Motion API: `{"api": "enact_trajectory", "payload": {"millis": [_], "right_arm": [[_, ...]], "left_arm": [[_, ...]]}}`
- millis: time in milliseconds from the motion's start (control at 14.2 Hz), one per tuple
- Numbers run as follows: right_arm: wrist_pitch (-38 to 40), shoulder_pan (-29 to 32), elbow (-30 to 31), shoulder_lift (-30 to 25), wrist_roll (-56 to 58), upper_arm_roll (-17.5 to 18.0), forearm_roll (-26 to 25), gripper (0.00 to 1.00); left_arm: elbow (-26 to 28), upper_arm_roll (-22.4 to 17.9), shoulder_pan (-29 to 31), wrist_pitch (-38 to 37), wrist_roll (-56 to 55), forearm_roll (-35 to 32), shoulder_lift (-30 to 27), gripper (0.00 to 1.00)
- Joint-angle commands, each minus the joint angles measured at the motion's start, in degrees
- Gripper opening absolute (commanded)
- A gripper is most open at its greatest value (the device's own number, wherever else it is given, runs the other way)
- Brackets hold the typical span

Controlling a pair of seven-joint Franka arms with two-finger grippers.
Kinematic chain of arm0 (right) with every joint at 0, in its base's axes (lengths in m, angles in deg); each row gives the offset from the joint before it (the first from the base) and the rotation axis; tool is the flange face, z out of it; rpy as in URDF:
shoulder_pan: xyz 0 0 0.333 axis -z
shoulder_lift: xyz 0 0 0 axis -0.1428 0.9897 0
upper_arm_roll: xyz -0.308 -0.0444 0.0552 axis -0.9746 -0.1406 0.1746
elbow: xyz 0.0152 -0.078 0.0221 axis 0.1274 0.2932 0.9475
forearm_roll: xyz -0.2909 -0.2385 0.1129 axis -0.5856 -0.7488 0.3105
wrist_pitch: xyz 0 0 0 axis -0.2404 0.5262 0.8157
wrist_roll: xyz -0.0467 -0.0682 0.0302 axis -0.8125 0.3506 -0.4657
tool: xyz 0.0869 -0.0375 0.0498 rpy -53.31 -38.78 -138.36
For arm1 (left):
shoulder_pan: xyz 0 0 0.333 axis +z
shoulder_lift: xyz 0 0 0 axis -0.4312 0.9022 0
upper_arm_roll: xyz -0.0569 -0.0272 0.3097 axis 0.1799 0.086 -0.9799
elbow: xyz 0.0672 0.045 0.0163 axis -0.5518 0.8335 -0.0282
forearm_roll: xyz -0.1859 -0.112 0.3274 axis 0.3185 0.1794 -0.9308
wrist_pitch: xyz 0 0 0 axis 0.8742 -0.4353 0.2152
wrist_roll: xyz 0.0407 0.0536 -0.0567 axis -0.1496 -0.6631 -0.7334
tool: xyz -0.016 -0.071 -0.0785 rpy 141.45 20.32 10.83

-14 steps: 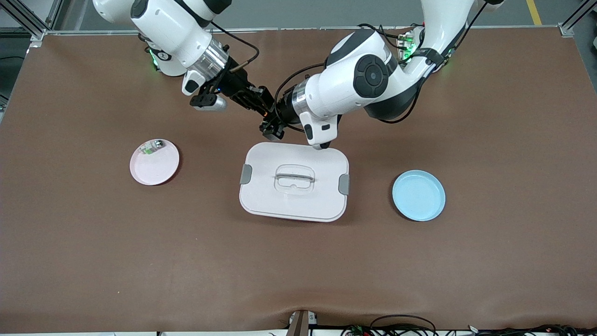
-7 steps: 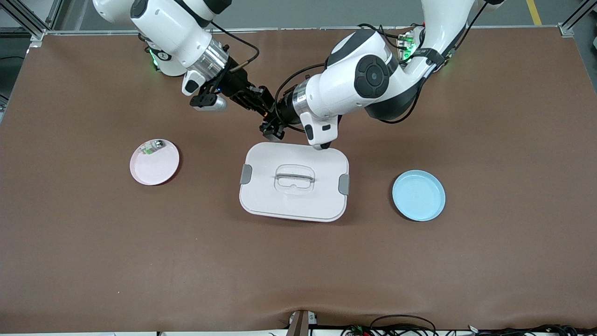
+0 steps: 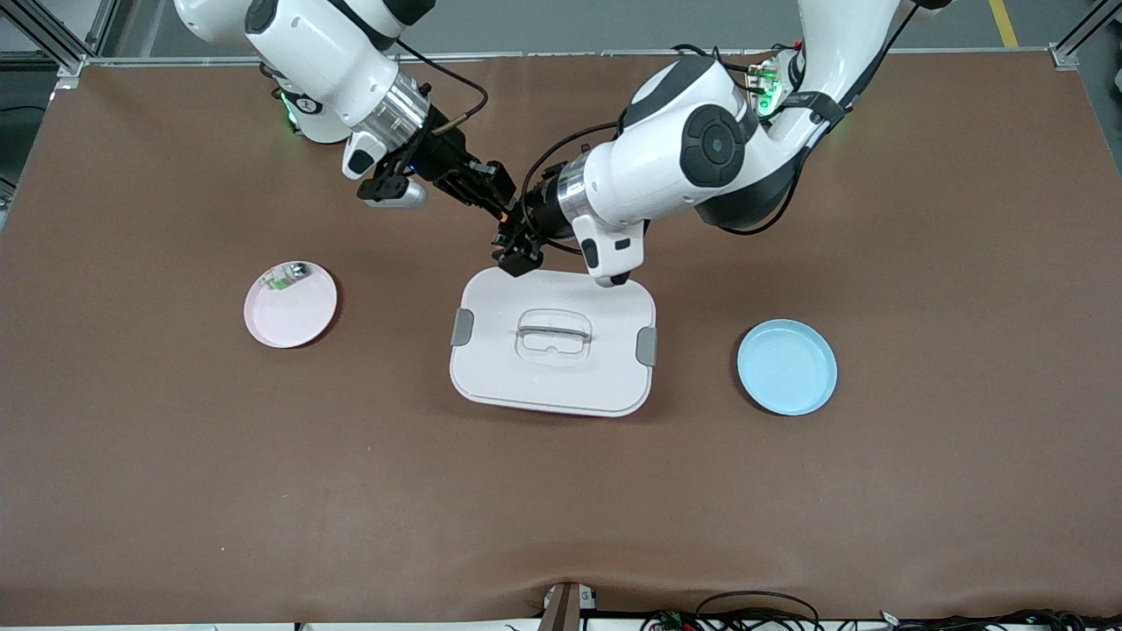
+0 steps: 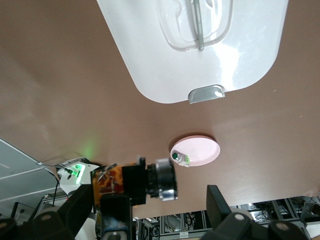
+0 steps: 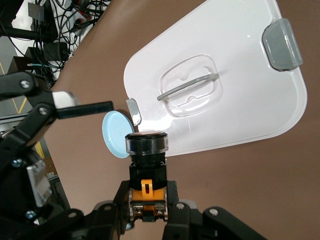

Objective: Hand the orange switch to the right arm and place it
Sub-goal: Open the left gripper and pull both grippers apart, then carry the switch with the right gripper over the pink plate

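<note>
The orange switch (image 3: 506,212), a stubby black part with an orange body, hangs in the air high above the table and the white box. My right gripper (image 3: 497,203) is shut on it; in the right wrist view the switch (image 5: 146,167) sticks out from between the right gripper (image 5: 147,200) jaws, its round end outward. My left gripper (image 3: 518,251) is over the box's edge, open. In the left wrist view the left gripper (image 4: 167,212) has its fingers (image 4: 116,217) wide apart, and the switch (image 4: 147,180) sits just off their tips, untouched.
A white lidded box (image 3: 554,368) with a clear handle stands mid-table. A pink plate (image 3: 294,320) holding a small green-and-white part (image 3: 285,277) lies toward the right arm's end. A blue plate (image 3: 786,366) lies toward the left arm's end.
The left gripper has opened and let go of the switch, and drawn back a little toward the box. The right gripper keeps hold of the switch and has barely moved.
</note>
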State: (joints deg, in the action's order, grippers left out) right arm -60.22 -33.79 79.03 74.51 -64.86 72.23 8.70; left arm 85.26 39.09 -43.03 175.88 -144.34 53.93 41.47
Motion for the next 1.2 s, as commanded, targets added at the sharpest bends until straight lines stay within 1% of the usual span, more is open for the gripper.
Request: {"api": "enact_trajectory", "payload": {"millis": [0,71,283,353,424,636,706,848,918,989,1130], "right_arm": [[4.1,0.2,-2.6,0.3,-0.3,-0.7,0.4,0.0],[5.9,0.6,-3.0,0.2,0.3,-0.7,-0.4,0.0],[11.8,2.4,-3.5,-0.2,7.4,-0.8,-2.7,0.0],[14.2,3.2,-3.5,-0.5,9.6,-0.8,-4.7,0.0],[17.5,4.2,-4.3,-0.7,12.4,-0.8,-8.2,0.0],[33.6,7.0,-10.0,-0.5,22.4,-0.7,-21.9,0.0],[37.7,8.0,-11.3,-0.6,26.6,-0.7,-25.9,0.0],[43.4,10.3,-13.0,-0.7,37.3,-0.8,-32.0,0.0],[44.8,11.8,-13.1,-0.8,44.6,-0.8,-35.0,0.0],[45.1,13.9,-13.1,-1.2,52.2,-0.8,-36.9,0.0],[45.0,19.0,-13.0,-1.5,68.0,-0.8,-37.5,0.0]], "left_arm": [[-1.8,0.0,1.5,-1.1,0.2,0.2,-0.4,1.0],[-1.8,-0.1,1.8,-1.4,0.2,0.0,-0.9,1.0],[-1.8,-0.4,4.7,-3.3,2.3,-0.3,-2.2,1.0],[-1.7,-0.7,6.3,-4.1,4.1,-0.7,-3.2,1.0],[-1.7,-0.7,7.7,-5.1,5.6,-1.9,-3.6,1.0],[-1.7,-0.6,11.8,-8.9,12.9,-7.9,-4.8,1.0],[-1.7,-0.6,13.2,-10.1,15.9,-9.8,-5.3,1.0],[-1.7,-0.6,15.9,-12.6,23.1,-13.0,-5.6,1.0],[-1.7,-0.7,16.9,-13.7,26.6,-15.0,-5.7,1.0],[-1.6,-0.7,18.3,-14.5,30.3,-17.8,-5.7,1.0],[-1.6,-0.6,20.9,-16.4,38.7,-23.0,-6.1,1.0]]}}
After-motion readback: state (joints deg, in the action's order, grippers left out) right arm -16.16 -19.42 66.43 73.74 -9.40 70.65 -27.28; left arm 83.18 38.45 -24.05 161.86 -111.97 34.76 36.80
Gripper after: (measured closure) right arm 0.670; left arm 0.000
